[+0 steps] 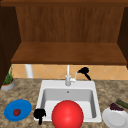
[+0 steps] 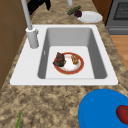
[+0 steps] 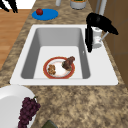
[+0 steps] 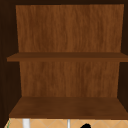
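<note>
The right hand (image 1: 84, 71) hovers just right of the white faucet lever (image 1: 75, 75), fingers curled downward and grasping nothing. The lever juts rightward from the white faucet base (image 1: 68, 80) behind the white sink basin (image 1: 92, 110), its long axis pointing towards that hand. The left hand (image 1: 39, 114), open, hangs well apart at the basin's front left corner, beside the round blue plate (image 1: 23, 106).

I'm looking at my two hands, and both are showing as plain matte black, human-shaped, with slim tapering fingers. The left hand (image 1: 39, 114) is ending bluntly at the wrist, nothing attached behind it. The right hand (image 1: 84, 71) is rendering equally dark, with no cables, screws, seams or markings showing on either.
</note>
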`<state>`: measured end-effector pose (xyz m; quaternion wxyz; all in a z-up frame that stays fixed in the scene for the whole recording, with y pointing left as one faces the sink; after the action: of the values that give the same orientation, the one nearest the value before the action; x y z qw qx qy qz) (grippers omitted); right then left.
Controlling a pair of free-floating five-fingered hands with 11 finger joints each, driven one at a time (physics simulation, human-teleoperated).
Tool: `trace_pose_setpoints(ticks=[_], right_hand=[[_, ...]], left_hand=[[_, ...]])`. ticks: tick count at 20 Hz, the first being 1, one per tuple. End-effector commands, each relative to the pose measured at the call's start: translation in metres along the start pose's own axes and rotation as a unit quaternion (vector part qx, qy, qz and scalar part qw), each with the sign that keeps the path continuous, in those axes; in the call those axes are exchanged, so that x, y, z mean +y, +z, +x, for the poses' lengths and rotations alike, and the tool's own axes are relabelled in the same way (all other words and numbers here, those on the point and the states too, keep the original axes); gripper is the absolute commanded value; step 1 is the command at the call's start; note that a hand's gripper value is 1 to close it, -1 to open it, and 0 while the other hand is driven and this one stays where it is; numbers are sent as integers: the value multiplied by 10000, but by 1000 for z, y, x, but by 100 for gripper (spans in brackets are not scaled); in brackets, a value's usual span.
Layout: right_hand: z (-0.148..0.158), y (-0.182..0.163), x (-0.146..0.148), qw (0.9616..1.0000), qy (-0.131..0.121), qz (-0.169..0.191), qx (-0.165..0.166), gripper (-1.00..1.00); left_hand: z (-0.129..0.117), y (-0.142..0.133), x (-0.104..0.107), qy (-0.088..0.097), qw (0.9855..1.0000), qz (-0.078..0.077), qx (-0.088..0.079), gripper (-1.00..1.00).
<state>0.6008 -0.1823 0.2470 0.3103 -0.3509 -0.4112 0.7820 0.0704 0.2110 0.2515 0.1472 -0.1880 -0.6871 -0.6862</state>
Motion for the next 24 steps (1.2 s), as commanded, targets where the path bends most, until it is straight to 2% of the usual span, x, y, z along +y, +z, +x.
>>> trace_pose_setpoints(ticks=[1,4,7,9,11,16,20,22,24], right_hand=[[-6,16,10,9989,-402,105,-225,-100],[-2,32,11,9975,-637,77,-280,-100],[7,46,12,9973,-649,185,-278,-100],[16,54,17,9981,-537,204,-218,-100],[38,60,30,9996,-291,23,-47,-100],[74,73,53,9997,-200,-116,95,-100],[107,85,70,9995,-247,-149,84,-100],[124,87,78,9996,-170,0,218,-100],[132,73,88,9984,-314,264,382,-100]], left_hand=[[0,0,0,0,10000,0,0,0],[0,0,0,0,10000,0,0,0],[0,0,0,0,10000,0,0,0],[0,0,0,0,10000,0,0,0],[0,0,0,0,10000,0,0,0],[0,0,0,0,10000,0,0,0],[0,0,0,0,10000,0,0,0],[0,0,0,0,10000,0,0,0],[0,0,0,0,10000,0,0,0]])
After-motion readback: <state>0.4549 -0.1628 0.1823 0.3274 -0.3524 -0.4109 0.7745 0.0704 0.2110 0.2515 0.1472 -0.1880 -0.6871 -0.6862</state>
